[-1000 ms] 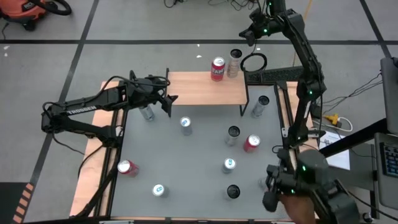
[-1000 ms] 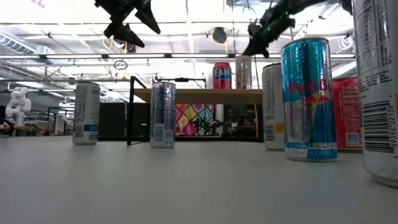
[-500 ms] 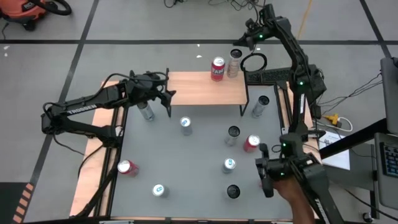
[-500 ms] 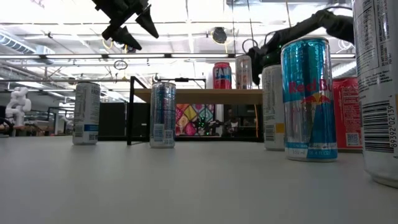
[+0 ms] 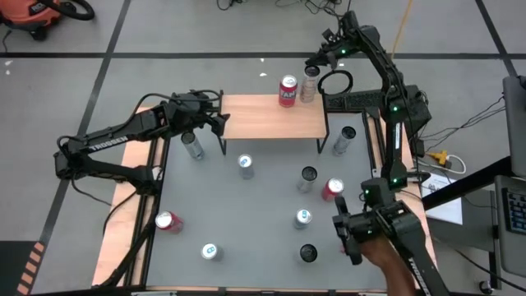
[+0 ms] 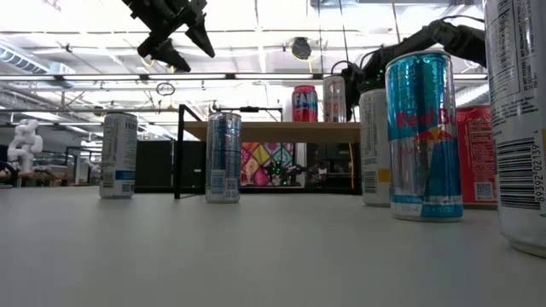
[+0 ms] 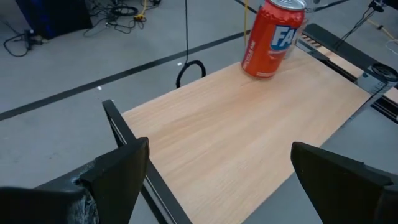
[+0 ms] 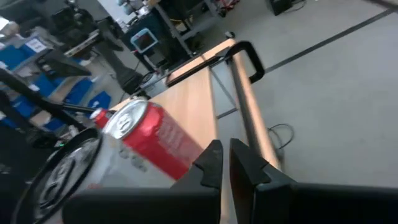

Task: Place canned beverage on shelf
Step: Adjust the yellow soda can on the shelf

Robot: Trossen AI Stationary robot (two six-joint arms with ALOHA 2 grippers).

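The shelf [image 5: 263, 117] stands at the table's far side, a pale wooden top on black legs. Upright on its far right corner are a red can [image 5: 288, 90] and a slim silver can [image 5: 309, 82]. My right gripper [image 5: 316, 61] is shut and hovers just beyond the far side of the silver can. In the right wrist view its fingertips [image 8: 222, 155] sit near the red can [image 8: 155, 140], and no contact shows. My left gripper [image 5: 210, 123] is open above the shelf's left end. In the left wrist view [image 7: 221, 180] only bare shelf top [image 7: 249, 130] lies between its fingers.
Several cans stand loose on the grey table, among them a silver one [image 5: 193, 148] under my left arm, a red one [image 5: 332, 189] and a silver one [image 5: 343, 140] by the shelf's right leg. Pale side boards [image 5: 131, 197] with black rails edge the table. The low view shows tall cans [image 6: 422, 136] close by.
My right gripper has come down and toward the two cans on the shelf, tipping from steeply down to nearly level, and has stayed shut. My left gripper has swung a little toward the far edge over the shelf's left end, still open. The cans have not moved.
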